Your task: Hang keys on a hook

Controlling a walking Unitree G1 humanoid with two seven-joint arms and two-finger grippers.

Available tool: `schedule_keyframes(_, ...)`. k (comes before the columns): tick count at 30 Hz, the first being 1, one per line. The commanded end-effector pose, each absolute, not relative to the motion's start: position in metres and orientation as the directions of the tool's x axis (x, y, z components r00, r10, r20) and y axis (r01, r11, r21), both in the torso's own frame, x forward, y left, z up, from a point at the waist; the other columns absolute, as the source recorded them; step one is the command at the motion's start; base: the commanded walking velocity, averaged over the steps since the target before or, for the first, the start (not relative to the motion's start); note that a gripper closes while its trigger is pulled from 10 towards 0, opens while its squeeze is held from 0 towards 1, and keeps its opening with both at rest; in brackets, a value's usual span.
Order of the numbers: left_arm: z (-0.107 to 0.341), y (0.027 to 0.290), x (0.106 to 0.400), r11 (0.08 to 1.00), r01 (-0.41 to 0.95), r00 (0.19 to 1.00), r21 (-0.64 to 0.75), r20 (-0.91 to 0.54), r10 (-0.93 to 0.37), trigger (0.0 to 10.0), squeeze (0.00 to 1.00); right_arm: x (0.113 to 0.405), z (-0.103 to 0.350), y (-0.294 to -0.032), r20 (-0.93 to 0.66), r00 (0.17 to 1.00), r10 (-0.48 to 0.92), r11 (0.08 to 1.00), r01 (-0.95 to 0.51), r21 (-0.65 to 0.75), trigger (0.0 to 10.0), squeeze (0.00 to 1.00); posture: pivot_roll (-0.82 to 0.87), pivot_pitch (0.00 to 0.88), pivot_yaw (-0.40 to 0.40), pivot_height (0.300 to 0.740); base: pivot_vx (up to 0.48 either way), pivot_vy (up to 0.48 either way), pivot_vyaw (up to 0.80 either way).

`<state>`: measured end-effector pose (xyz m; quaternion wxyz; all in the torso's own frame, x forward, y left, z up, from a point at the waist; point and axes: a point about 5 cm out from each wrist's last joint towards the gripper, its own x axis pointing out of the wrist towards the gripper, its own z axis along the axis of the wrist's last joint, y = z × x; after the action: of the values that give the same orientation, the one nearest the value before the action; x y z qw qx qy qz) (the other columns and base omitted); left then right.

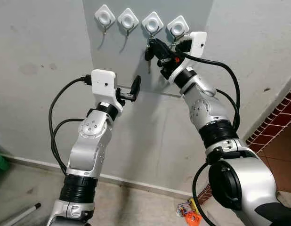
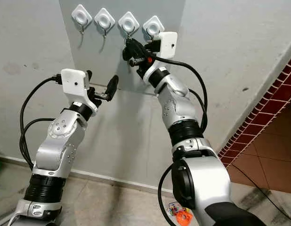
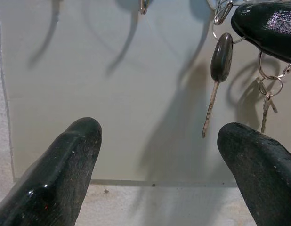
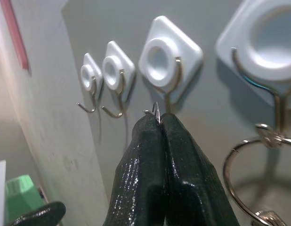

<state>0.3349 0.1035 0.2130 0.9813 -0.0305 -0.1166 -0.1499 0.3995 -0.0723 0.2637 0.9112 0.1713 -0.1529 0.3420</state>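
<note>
Right gripper fingers pinched on key ring below third hook, left gripper fingers wide apart, holding nothing

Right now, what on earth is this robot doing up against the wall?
It is trying to hang a bunch of keys on a row of four white wall hooks. The right gripper is raised to the third hook from the left, its fingers pinched shut on a key ring just below that hook. The keys dangle beneath. The left gripper waits lower down, open and holding nothing. Another ring hangs on the fourth hook.
</note>
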Motion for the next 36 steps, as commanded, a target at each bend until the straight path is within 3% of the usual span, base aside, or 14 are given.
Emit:
schedule_keyframes(1,0.214,0.102,0.332,0.952,0.306,0.926,-0.024,0.241,-0.292,10.0,0.0,0.401,0.272,-0.074,0.416,0.72,0.555,0.699,-0.675,0.237,10.0,0.0,0.15,0.0,-0.049,0.74,0.0,0.0,0.0)
schedule_keyframes(13,0.214,0.103,0.333,0.952,0.304,0.928,-0.024,0.236,-0.29,10.0,0.0,0.403,0.258,-0.081,0.396,0.757,0.519,0.678,-0.647,0.348,10.0,0.0,0.15,0.0,-0.043,0.74,0.0,0.0,0.0)
schedule_keyframes(14,0.214,0.104,0.332,0.953,0.301,0.929,-0.025,0.235,-0.287,10.0,0.0,0.403,0.256,-0.082,0.395,0.759,0.517,0.677,-0.645,0.355,10.0,1.0,0.15,0.0,-0.043,0.74,0.0,0.0,0.0)
schedule_keyframes(27,0.211,0.106,0.333,0.959,0.283,0.936,-0.024,0.227,-0.271,10.0,0.0,0.395,0.237,-0.085,0.393,0.76,0.518,0.72,-0.635,0.278,10.0,1.0,0.14,0.0,-0.038,0.74,0.0,0.0,0.0)
schedule_keyframes(36,0.18,0.118,0.336,0.979,0.202,0.969,0.005,0.147,-0.2,10.0,0.0,0.385,0.201,-0.105,0.325,0.837,0.441,0.792,-0.533,0.298,10.0,1.0,0.14,0.0,-0.033,0.74,0.0,0.0,0.0)
